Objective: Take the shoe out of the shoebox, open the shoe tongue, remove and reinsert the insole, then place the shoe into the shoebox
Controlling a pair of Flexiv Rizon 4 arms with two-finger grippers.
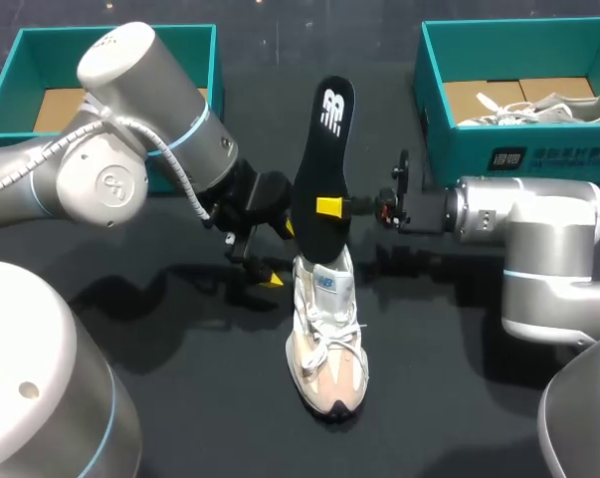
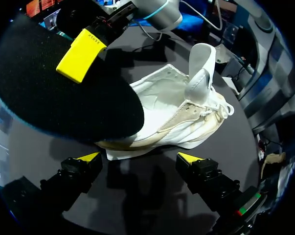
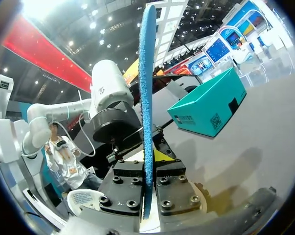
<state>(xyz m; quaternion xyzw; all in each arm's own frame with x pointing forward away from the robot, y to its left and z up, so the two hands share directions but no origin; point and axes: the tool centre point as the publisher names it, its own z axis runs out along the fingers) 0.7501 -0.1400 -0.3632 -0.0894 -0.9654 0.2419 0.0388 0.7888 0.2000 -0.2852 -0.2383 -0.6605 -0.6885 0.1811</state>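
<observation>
Clamping insole (image 1: 324, 169): right gripper (image 1: 329, 207) | left gripper (image 2: 140, 157) spread beside shoe (image 1: 327, 344) | shoe heel hidden behind insole

Upright insole (image 1: 322, 169) blocks the way over the shoe (image 1: 327, 339); sides seemingly open.

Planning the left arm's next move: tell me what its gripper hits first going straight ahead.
Probably the white shoe, at its side near the sole; nothing lies between the open left gripper and it. The insole hangs above that line, so depth is unsure.
</observation>
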